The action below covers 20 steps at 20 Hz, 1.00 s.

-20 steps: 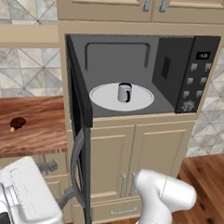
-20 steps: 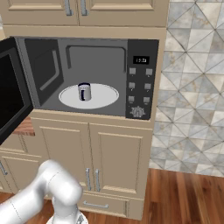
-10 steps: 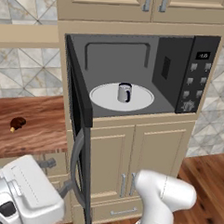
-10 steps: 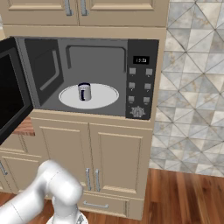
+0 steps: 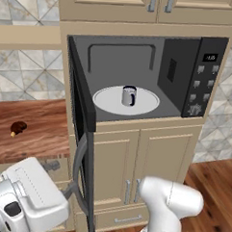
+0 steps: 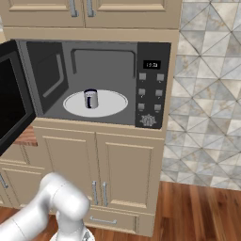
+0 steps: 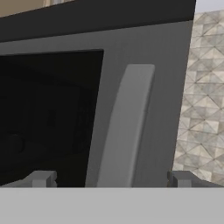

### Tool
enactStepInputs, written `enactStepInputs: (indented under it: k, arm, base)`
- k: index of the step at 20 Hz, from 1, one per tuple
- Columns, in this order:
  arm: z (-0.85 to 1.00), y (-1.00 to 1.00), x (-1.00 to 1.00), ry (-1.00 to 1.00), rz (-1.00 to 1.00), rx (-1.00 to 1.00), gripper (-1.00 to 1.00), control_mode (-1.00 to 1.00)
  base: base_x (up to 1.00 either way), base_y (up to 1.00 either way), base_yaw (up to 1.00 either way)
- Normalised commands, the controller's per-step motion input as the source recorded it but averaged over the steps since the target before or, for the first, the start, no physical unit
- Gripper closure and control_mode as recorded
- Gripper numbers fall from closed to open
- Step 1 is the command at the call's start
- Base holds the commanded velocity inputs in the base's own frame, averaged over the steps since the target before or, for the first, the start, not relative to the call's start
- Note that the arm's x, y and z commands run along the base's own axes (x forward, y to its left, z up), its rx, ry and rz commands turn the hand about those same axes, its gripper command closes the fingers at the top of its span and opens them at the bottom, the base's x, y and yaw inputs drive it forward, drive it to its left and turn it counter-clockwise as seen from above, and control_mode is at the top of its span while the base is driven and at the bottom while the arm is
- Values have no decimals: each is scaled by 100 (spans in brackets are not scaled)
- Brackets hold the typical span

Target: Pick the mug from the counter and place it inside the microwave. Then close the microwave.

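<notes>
- Mug [image 5: 129,96] stands upright on the white turntable plate [image 5: 106,101] inside the microwave [image 5: 206,79].
- Microwave door [image 7: 131,87] hangs open.
- Gripper [image 7: 109,178] jaws spread wide, empty, straddling the door's grey bar handle [image 7: 127,127]; mug well apart.

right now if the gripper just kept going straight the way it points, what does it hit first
Most likely the microwave door's grey bar handle. In the hand view it stands dead ahead between the open gripper fingertips, with the dark window to one side. How far off it is I can't tell.
</notes>
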Motion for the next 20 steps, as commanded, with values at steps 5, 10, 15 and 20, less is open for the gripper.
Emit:
enactStepInputs:
  k: [5, 10, 15, 20]
  arm:
    - [3, -20, 0, 0, 0, 0, -100, -100]
    - [3, -22, 0, 1, 0, 0, -100, -100]
    - [0, -28, 0, 2, 0, 0, -100, -100]
    - [0, -33, 0, 5, 0, 0, -100, -100]
  base:
    - [0, 0, 0]
    - [0, 0, 0]
    - [0, 0, 0]
    - [0, 0, 0]
